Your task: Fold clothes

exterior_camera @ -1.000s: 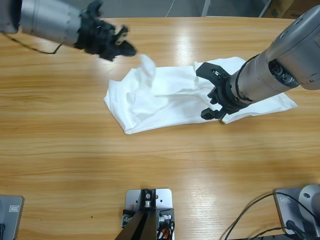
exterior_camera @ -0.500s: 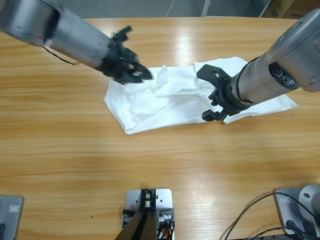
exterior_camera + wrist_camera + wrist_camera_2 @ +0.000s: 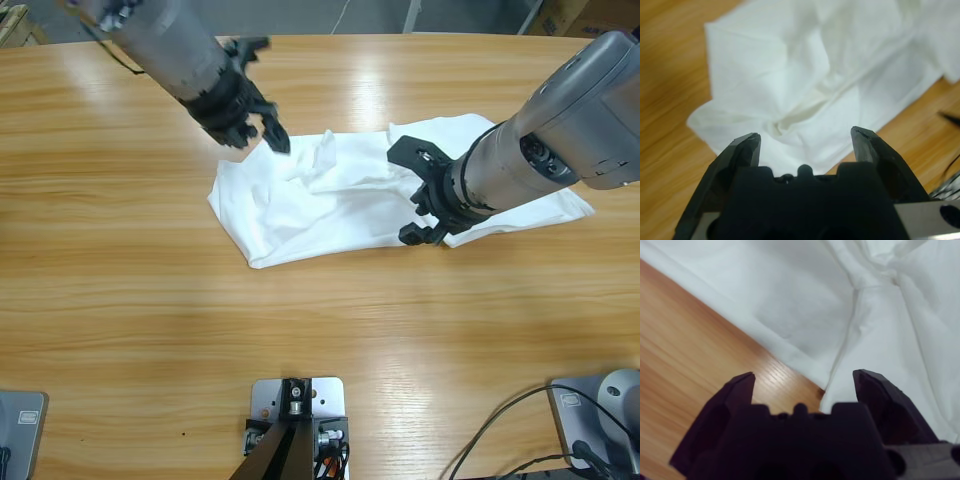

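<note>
The white T-shirt [image 3: 330, 200] lies crumpled near the middle of the wooden table [image 3: 120, 300], its bunched ridge at the upper left portion. The left gripper [image 3: 262, 128] (entering from the upper left corner) now hovers above the shirt's upper left edge, jaws spread wide and empty; half a second ago it sat lower, in the bunched cloth, which has since dropped flatter. In the left wrist view, the gripper [image 3: 805, 142] frames wrinkled fabric without contact. The right gripper [image 3: 412, 195] stays over the shirt's right half, jaws parted, nothing held, almost unmoved. In the right wrist view, the right gripper [image 3: 802, 385] straddles a seam beside the shirt's edge.
</note>
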Robot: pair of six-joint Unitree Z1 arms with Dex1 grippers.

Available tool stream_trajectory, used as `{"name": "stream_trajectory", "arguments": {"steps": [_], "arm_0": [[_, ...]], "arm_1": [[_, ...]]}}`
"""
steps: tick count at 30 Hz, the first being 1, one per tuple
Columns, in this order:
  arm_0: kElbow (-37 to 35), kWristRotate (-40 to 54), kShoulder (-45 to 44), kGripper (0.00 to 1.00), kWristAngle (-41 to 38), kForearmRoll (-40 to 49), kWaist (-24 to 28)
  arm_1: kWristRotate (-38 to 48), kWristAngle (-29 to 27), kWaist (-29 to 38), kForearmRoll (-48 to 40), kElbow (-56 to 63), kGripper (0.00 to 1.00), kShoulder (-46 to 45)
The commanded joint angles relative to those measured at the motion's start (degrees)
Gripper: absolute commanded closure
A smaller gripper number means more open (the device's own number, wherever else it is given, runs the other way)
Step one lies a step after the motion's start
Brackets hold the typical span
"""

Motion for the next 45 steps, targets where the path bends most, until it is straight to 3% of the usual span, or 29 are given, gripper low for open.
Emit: {"name": "stream_trajectory", "arguments": {"steps": [1, 9, 13, 27, 31, 36, 41, 45], "arm_0": [[-4.4, 14.3, 8.8, 0.300, 0.6, 4.5, -1.7], [-15.9, 25.7, 15.2, 0.314, -2.0, 16.4, -2.0], [-15.9, 27.5, 16.4, 0.471, -4.7, 18.6, -2.1], [-17.0, 27.8, 16.4, 0.476, -5.3, 22.9, -2.2], [-16.3, 27.0, 14.6, 0.755, -7.6, 27.0, -3.3], [-13.5, 25.1, 13.2, 0.759, -11.1, 33.6, -6.4], [-8.4, 23.5, 9.5, 0.742, -11.9, 34.4, -7.4], [-17.6, 27.6, 8.2, 0.525, -4.2, 30.8, -7.1]], "arm_1": [[0.8, 1.2, 0.7, -1.2, 1.8, 0.197, 2.4], [0.8, 1.3, 0.7, -1.2, 2.9, 0.197, 1.8], [0.8, 1.3, 0.7, -1.3, 2.9, 0.197, 1.8], [0.8, 1.1, 0.7, -1.4, 4.5, 0.197, -0.1], [0.8, 1.1, 0.7, -1.4, 4.1, 0.197, -0.5], [0.8, 1.0, 0.7, -1.4, 5.1, 0.197, -1.1], [1.2, 0.9, 0.7, -1.4, 5.5, 0.197, -1.8], [1.3, 0.8, 0.7, -1.5, 5.4, 0.197, -1.5]]}}
